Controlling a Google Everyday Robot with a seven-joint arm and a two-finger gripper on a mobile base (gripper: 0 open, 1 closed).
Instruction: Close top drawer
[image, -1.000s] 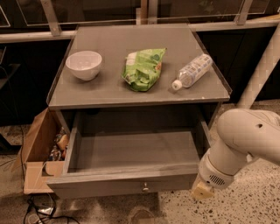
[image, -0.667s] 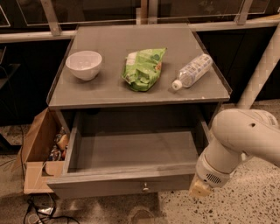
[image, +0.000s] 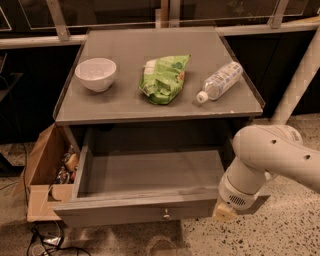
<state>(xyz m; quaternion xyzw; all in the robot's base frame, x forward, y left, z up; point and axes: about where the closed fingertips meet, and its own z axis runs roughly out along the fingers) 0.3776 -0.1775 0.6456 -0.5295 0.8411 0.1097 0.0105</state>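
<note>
Plainly, the top drawer stands pulled well out of the grey cabinet toward the near side. Its long axis runs left to right. The plain front panel faces near, with the small round knob at its middle.

The gripper sits at the right end of that front panel, low down, at the tip of the white arm that reaches in from the right. Whether it is wide or narrow I cannot tell.

On the cabinet top, a white bowl stands at the left. A green snack bag lies in the middle; its print cannot be read. A clear plastic bottle lies on its side at the right, cap pointing near-left, its label unreadable. On the floor left of the drawer sits an open cardboard box, with cables nearer.
</note>
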